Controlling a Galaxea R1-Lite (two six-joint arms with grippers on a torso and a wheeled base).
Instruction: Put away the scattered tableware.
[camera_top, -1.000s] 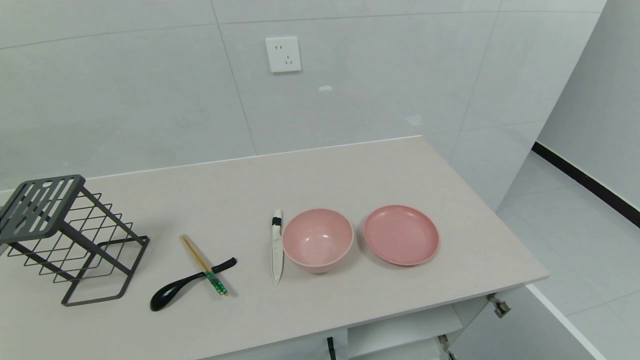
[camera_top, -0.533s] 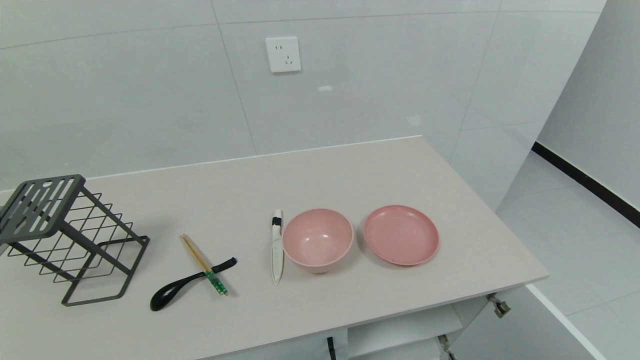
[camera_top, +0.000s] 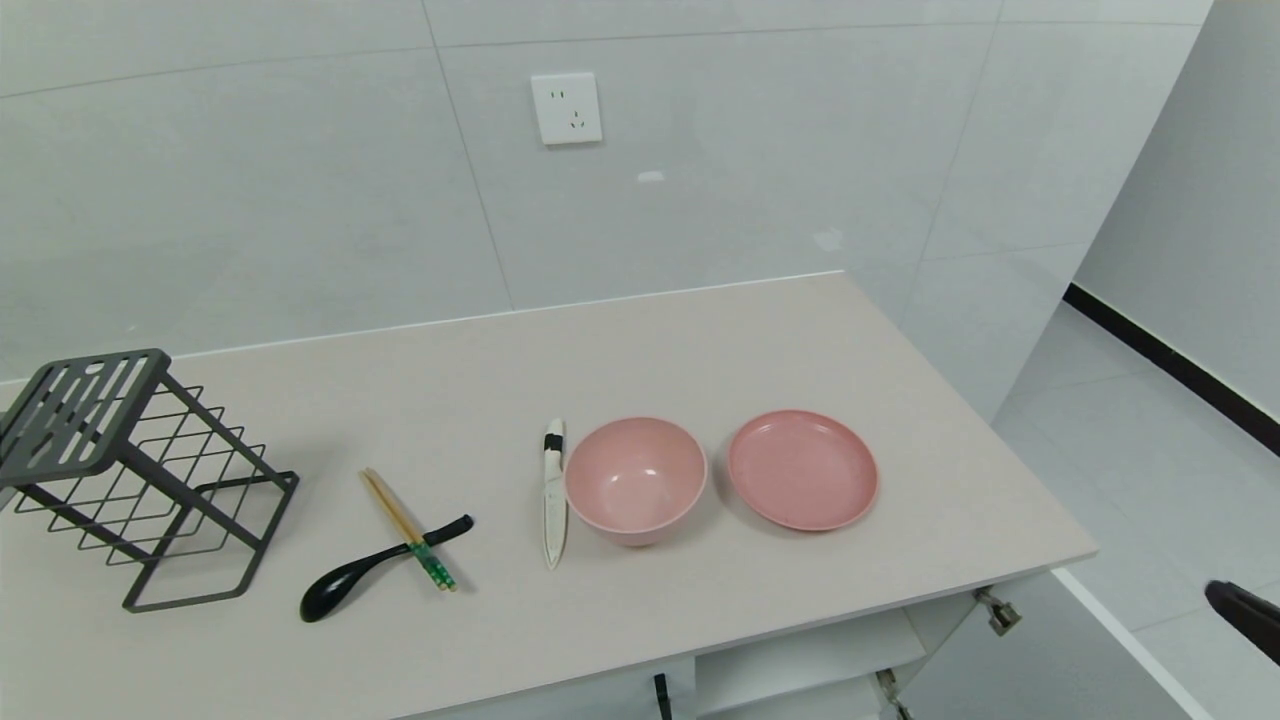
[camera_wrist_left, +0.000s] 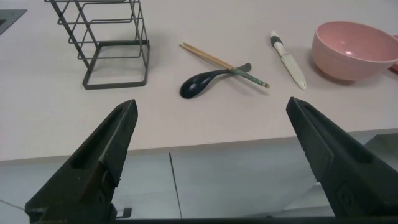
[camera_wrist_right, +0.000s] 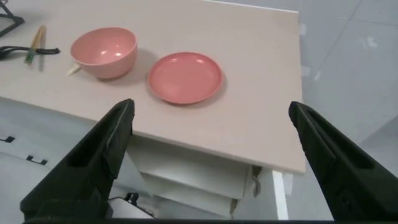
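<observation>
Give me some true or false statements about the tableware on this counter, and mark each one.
1. The chopsticks lie across the black spoon. True.
2. The knife is inside the pink bowl. False: it lies on the counter beside the bowl.
3. The pink plate is stacked under the bowl. False: it sits beside it, apart.
4. The wire rack stands left of the spoon. True.
5. The left gripper holds the spoon. False: it is open.

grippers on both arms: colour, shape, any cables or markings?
Left gripper: two matte black wedge-shaped fingers, broad at the base, tapering to blunt tips, with flat inner faces. Right gripper: the same black tapered pair. No cables or markings can be made out on either.
</observation>
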